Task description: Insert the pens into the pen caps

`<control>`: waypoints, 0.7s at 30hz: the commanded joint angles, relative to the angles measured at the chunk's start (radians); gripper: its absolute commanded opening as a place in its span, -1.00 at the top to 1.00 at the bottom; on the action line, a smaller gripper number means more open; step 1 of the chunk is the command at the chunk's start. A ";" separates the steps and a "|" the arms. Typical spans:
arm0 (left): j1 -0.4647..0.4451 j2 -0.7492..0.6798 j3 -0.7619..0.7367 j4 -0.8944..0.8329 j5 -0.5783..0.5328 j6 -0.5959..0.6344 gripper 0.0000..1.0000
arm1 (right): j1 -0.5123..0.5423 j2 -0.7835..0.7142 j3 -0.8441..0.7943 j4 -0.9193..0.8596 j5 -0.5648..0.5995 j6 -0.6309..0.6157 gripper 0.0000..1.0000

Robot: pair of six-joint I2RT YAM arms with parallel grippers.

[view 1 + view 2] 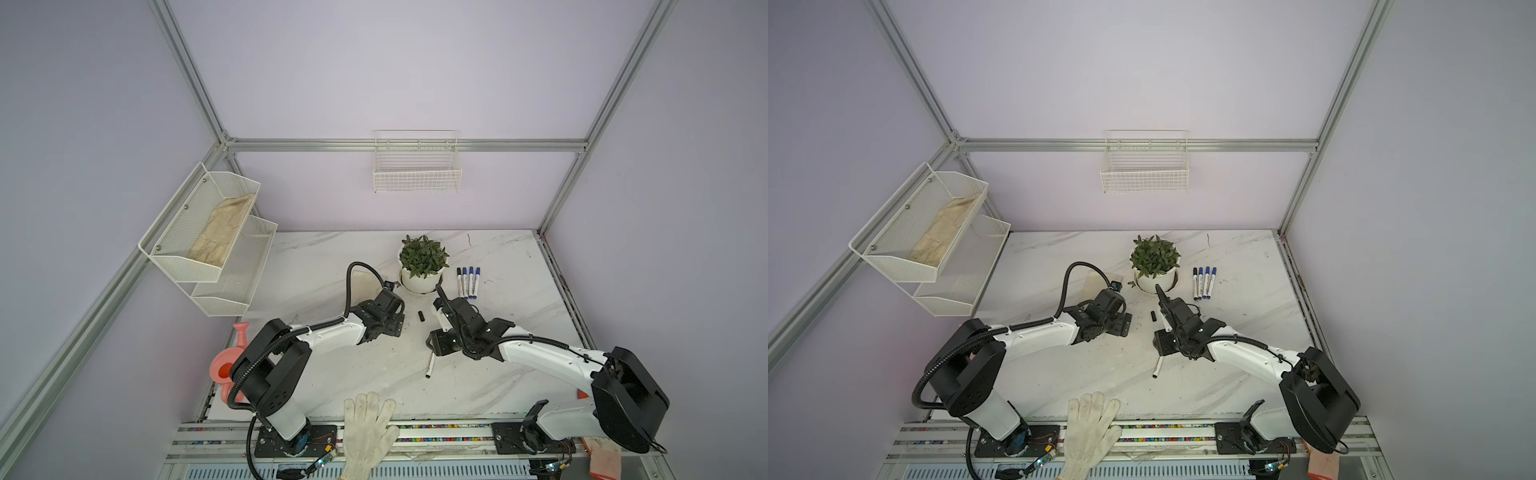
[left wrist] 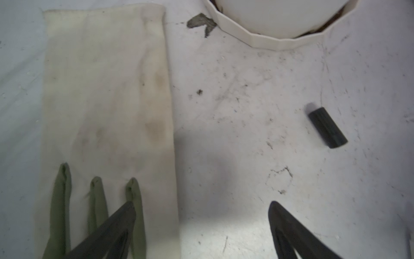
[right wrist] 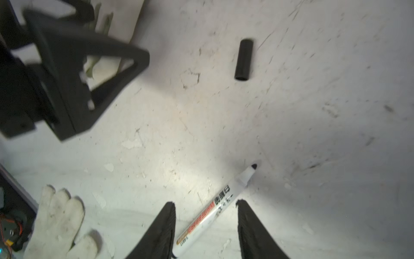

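Lying free between spread right gripper (image 3: 206, 201) tips: uncapped pen (image 3: 221, 196). In a top view, at its 12 o'clock: cap (image 1: 420, 316), at 3 o'clock of spread, empty left gripper (image 2: 201, 204).

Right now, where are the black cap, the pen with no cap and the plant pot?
black cap (image 3: 244, 60), right wrist view, middle of its side.
pen with no cap (image 3: 216, 205), right wrist view, printed label on barrel.
plant pot (image 1: 419, 284), a top view, white front wall.
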 commanded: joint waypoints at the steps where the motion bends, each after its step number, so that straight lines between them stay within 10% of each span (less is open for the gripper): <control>1: 0.002 -0.039 0.060 -0.005 -0.019 -0.047 -0.82 | 0.009 0.078 0.022 -0.089 -0.054 -0.020 0.04; 21: 0.000 -0.067 0.059 -0.012 0.016 -0.078 -0.84 | 0.053 0.391 0.195 -0.195 0.226 0.041 0.38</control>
